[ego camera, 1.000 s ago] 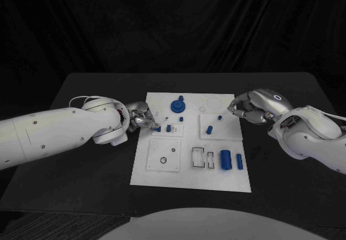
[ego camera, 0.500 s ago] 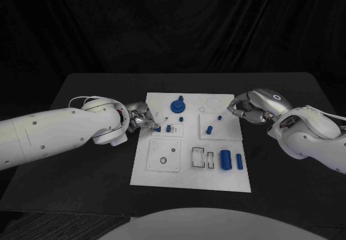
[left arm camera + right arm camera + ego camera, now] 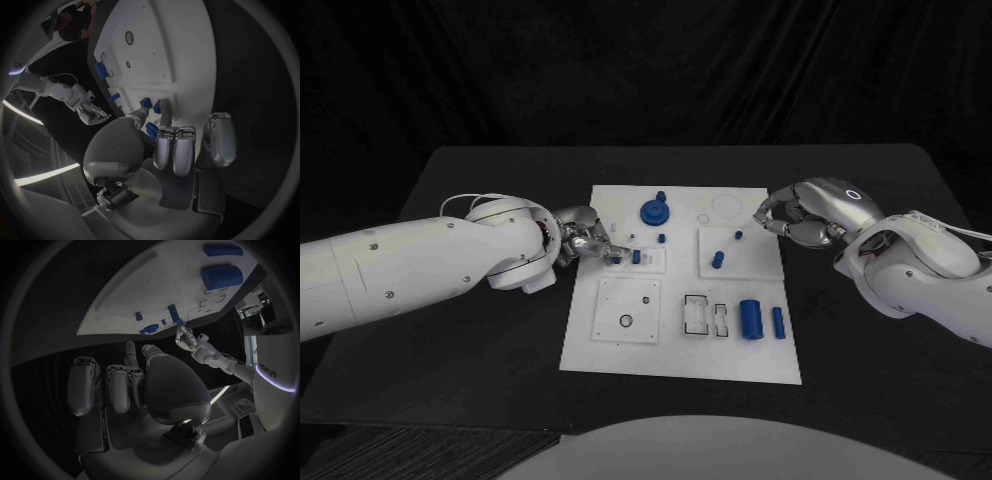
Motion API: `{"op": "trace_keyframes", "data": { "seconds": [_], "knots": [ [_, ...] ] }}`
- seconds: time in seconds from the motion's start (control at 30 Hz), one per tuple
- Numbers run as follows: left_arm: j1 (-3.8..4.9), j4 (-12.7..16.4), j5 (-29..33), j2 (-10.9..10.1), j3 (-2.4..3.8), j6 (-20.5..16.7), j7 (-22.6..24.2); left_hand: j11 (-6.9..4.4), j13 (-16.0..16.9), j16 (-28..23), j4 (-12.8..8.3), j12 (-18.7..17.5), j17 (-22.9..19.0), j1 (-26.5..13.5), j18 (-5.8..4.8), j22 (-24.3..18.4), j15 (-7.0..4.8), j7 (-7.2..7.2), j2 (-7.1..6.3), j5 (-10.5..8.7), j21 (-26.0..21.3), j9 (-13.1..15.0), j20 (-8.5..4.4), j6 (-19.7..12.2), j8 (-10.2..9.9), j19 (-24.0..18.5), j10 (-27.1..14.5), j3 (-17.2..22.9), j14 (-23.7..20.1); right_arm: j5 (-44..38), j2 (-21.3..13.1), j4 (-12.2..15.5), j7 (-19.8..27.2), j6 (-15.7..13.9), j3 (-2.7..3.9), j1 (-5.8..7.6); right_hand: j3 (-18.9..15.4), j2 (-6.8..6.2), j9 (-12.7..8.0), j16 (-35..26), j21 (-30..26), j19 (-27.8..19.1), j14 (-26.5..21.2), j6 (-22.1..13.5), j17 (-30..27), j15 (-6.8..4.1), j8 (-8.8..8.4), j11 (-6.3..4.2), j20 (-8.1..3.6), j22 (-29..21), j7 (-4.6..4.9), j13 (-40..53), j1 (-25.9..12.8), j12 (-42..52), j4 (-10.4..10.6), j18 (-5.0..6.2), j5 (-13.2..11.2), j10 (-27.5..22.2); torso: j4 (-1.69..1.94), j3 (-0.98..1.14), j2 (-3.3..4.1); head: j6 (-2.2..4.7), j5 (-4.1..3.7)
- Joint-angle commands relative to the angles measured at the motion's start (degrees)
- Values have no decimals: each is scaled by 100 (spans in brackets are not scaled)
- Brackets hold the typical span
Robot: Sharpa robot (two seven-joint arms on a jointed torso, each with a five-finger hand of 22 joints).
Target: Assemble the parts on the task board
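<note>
The white task board lies mid-table. My left hand is at the board's left edge and hovers empty over a small blue part beside an upright blue peg. The left wrist view shows that part near the fingertips of the left hand. My right hand hovers by the board's far right corner, fingers curled in with nothing in them; the right wrist view shows this hand the same way.
A blue gear-like part stands at the board's far edge, with pegs near the middle. A thick blue cylinder and a slim one lie at the right. Bare black table surrounds the board.
My left hand has edged slightly toward the board's middle. The right hand has stayed where it was.
</note>
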Motion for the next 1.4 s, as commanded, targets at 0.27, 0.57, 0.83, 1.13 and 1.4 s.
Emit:
{"op": "trace_keyframes", "data": {
  "seconds": [0.27, 0.57, 0.83, 1.13, 1.4],
  "knots": [
    [-14, -24, -1, 33, -2, 125, -100, 14, 1508, 15, 189, 16, 1508, -73, 95, 1040, -5, -24, 44, -167, 4, 100, 21, 113, 84, 2, 617, -325, 606, -11, -8, 8, -48, -74, 4, -12, 30, -14, -7, -20, -22, 186, 463, 37, 850, -5, -21, -9, 10, 1185, 2, 1456, 49, -4, 1, -66, 22, 566, -3, 5, -4, 0, -2],
    [-15, 28, -1, -51, 0, -250, 88, -15, 1508, 15, 284, 16, 1508, -515, 88, 1050, -36, -52, 219, -304, 35, 867, -13, -155, 669, 38, 617, -1078, 606, -11, -33, 22, -35, -110, 4, -12, 34, -17, -7, -19, -22, 186, 463, 39, 852, -5, -21, -9, 10, 1185, 2, 1456, 53, -3, -1, -66, 27, 566, 6, 3, -3, 0, -17],
    [106, 187, -1, -274, 5, -1429, 1318, 35, 1508, 15, 287, 16, 1508, -895, 50, 1096, -18, 26, 93, -316, 194, 1272, -23, -751, 787, 141, 617, -1854, 606, -11, -100, 72, 3, -287, 5, -9, 34, -19, -7, -18, -18, 188, 463, 40, 854, -6, -22, -9, 10, 1186, 3, 1456, 52, -4, 0, -67, 30, 566, 3, 1, -3, 0, -36],
    [567, -55, -457, -411, 6, -2301, 3997, 479, 924, -197, 184, -802, 1136, 1033, 162, 848, 451, 503, 223, -23, -664, 1310, 298, -3750, 440, -837, -576, -2189, 89, -11, -225, 221, 79, -542, 6, 38, 10, -26, -13, -2, 27, 207, 470, 52, 876, -1, -33, -1, 12, 1200, 14, 1482, -63, 18, 50, -77, 13, 583, 4, -2, -3, 0, -48],
    [574, -629, -2808, 56, 3, -1936, 4640, 369, -2826, -743, 149, -6182, 295, 2667, 380, 579, 323, -500, 167, -191, -1219, -813, 393, -3355, 307, -1177, -5699, -1446, -567, 27, -201, 217, 180, -568, 6, 65, 5, -25, -14, -5, 35, 211, 469, 54, 870, 0, -36, -1, 13, 1202, 12, 1470, -92, 8, 52, -79, 10, 576, -1, -3, 4, 0, -56]
  ]
}}
